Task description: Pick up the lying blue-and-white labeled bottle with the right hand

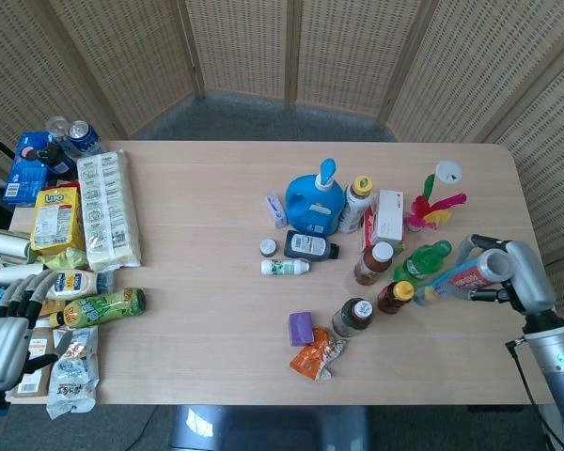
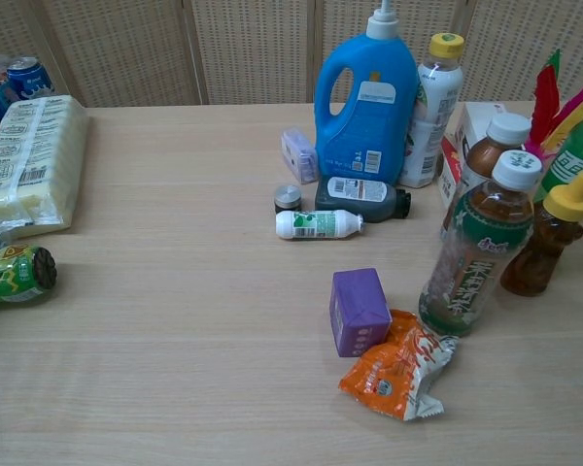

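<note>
Looking down from the head view, we see the right robot hand (image 1: 510, 271) raised off the right end of the pale wooden table (image 1: 207, 310), its fingers wrapped around the blue-and-white labeled bottle (image 1: 463, 277). That bottle lies tilted in the grip, its lower end pointing toward the small brown bottle with a yellow cap (image 1: 394, 296) and hanging just beside the green plastic bottle (image 1: 423, 260). In the chest view only a sliver of blue shows at the right edge, so we cannot tell more from there.

Taking the big blue detergent jug with a pump top (image 1: 314, 200) as our landmark, we find a tall white bottle with a yellow cap (image 1: 355, 203) touching its right side and a dark flat bottle (image 1: 310, 246) lying just in front of it. A small white tube with a green label (image 1: 286, 267) lies in front of the dark one. Farther forward and to the right of the jug stands a tea bottle with a white cap (image 2: 474, 255), with a purple box (image 2: 358, 311) and an orange snack packet (image 2: 398, 373) just beside it.

Well apart from the jug, off the table's left end, our left robot hand (image 1: 5, 331) rests with fingers spread and holds nothing, next to a lying green bottle (image 1: 104, 307).
</note>
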Robot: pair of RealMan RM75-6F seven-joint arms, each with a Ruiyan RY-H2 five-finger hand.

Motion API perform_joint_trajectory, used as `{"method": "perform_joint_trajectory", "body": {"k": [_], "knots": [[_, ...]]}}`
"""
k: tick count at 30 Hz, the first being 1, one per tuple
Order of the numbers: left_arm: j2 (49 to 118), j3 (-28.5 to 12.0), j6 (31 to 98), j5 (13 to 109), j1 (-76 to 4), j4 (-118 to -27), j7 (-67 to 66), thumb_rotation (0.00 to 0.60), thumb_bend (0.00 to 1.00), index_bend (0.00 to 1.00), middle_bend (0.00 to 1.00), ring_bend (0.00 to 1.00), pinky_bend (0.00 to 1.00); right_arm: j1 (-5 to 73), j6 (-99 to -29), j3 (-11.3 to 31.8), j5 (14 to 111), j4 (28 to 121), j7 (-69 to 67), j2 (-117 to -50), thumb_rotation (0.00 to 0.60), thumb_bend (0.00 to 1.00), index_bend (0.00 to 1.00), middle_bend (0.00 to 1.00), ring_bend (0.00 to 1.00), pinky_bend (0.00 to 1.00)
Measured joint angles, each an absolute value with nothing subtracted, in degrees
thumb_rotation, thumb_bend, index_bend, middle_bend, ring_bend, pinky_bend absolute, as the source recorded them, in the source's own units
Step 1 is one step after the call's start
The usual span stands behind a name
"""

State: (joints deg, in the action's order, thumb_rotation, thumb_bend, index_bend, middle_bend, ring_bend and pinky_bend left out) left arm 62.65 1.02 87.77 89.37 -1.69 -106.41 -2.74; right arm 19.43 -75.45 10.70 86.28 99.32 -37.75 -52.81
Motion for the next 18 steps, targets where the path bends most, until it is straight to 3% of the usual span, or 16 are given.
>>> {"method": "perform_joint_trajectory", "body": {"k": [18], "knots": [[62.3,1.6,89.1,89.8,0.0,-105.2,-1.0,0.6,0.38,0.0,0.0,0.0,0.0,21.4,-74.9,13.4,85.7,103.3,-37.3,-48.6,0.6,0.12,0.83,1.0,1.0,0.65]]}}
